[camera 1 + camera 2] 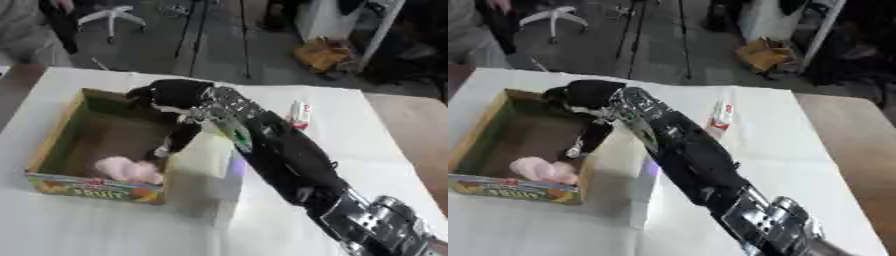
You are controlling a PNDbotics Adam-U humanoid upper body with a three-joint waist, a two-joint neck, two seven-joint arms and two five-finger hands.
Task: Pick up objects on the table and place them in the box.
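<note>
Over box (pixel 54 131) | right hand (pixel 171 94) | pink object (pixel 129 170) below, apart

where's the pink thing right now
The pink thing lies inside the box, in its near right corner, just below the right hand.

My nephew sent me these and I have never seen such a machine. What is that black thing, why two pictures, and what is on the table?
Both pictures show one moment, taken by two side-by-side cameras in a robot's head, looking down. The black and silver limb is its right arm; the right robot hand reaches over a cardboard box on a white table. Its fingers grip nothing. Something soft and pink lies in the box. A small white and red packet waits on the table beside the arm. The left robot hand is out of view.
</note>
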